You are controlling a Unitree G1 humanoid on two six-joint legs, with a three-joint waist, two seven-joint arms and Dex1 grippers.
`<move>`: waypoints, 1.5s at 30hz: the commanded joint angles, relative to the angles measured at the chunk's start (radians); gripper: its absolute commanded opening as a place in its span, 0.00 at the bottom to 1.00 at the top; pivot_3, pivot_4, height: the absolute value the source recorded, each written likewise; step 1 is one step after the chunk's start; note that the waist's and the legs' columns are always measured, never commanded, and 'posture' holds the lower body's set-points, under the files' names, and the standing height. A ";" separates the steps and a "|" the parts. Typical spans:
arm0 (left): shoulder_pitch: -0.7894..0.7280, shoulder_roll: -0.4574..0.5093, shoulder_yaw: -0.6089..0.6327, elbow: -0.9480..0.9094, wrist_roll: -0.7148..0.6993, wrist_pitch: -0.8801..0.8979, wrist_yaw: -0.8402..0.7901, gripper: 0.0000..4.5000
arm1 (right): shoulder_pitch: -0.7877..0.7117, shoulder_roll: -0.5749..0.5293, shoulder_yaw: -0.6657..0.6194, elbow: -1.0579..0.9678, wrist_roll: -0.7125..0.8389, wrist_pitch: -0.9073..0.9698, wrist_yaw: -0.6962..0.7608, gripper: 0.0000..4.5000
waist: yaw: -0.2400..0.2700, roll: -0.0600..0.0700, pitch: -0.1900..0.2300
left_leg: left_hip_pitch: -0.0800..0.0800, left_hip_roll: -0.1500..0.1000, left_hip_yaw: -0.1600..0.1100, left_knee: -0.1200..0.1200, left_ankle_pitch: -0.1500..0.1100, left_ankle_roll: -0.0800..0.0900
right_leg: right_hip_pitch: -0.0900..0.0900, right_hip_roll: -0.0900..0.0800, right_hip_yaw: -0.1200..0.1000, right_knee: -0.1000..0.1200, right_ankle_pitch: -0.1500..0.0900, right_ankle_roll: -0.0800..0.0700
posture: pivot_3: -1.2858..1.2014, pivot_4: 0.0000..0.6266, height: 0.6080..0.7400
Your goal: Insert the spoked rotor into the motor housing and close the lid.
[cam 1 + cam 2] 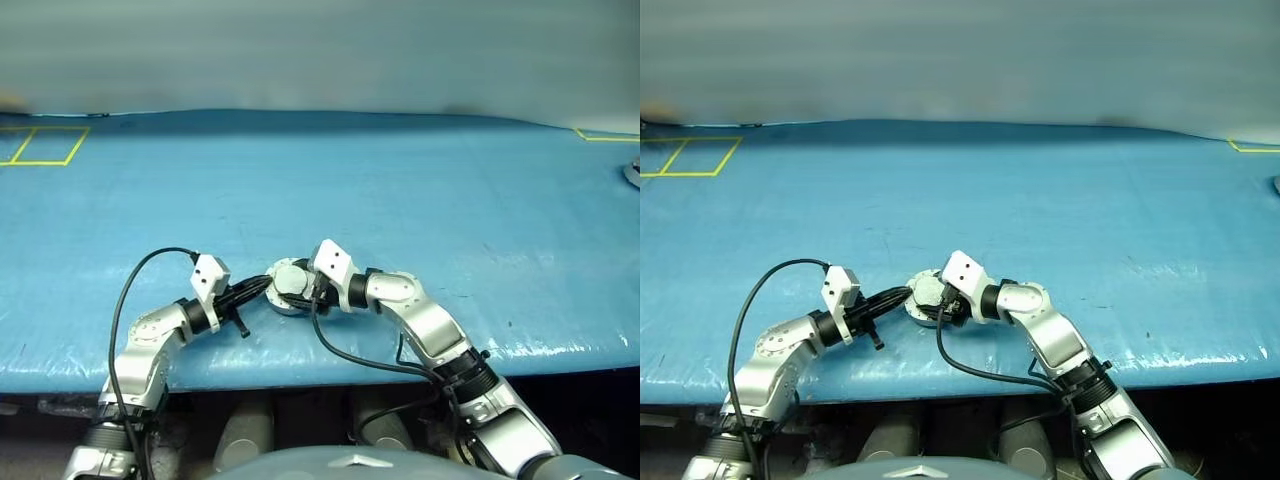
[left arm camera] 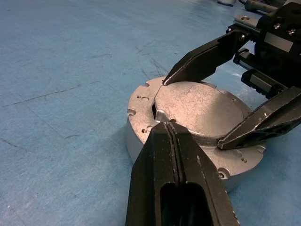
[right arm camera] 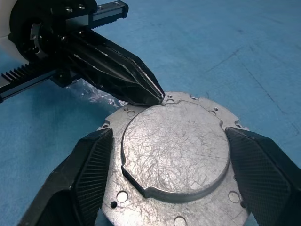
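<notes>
Grey lid point(image 3: 176, 150) lies flat on the motor housing point(image 2: 141, 141), between the spread right gripper point(image 3: 174, 183) fingers; the closed left gripper point(image 2: 165, 129) tip touches its left edge.

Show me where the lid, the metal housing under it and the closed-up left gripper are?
the lid point(image 3: 176, 150): right wrist view, middle of its plain scratched face.
the motor housing point(image 2: 136, 141): left wrist view, its outer side wall.
the left gripper point(image 2: 173, 134): left wrist view, its shut fingertips.
</notes>
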 commanded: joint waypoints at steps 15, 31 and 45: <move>-0.020 -0.013 -0.015 0.028 0.017 -0.005 0.016 0.00 | 0.118 0.062 -0.313 -0.244 0.293 0.348 -0.140 0.99 | 0.002 -0.001 0.002 | -0.006 0.000 -0.001 -0.004 0.000 0.000 | -0.001 0.000 0.000 0.000 0.000 0.000 | 0.52 0.24 1.00; -0.040 -0.025 -0.014 0.049 0.030 -0.022 0.019 0.00 | 0.179 0.256 -0.601 -0.164 0.703 0.910 -0.325 0.99 | -0.001 0.000 0.003 | -0.006 0.000 0.000 -0.004 0.000 0.000 | -0.001 0.000 0.000 -0.001 0.000 0.000 | 0.52 0.24 1.00; -0.035 -0.031 -0.014 0.044 0.042 -0.025 0.022 0.00 | 0.141 0.359 -0.700 -0.071 0.786 0.919 -0.432 0.43 | -0.008 0.002 0.003 | -0.006 0.000 0.000 -0.004 0.000 0.000 | -0.001 0.001 0.000 0.000 0.000 0.000 | 0.52 0.24 1.00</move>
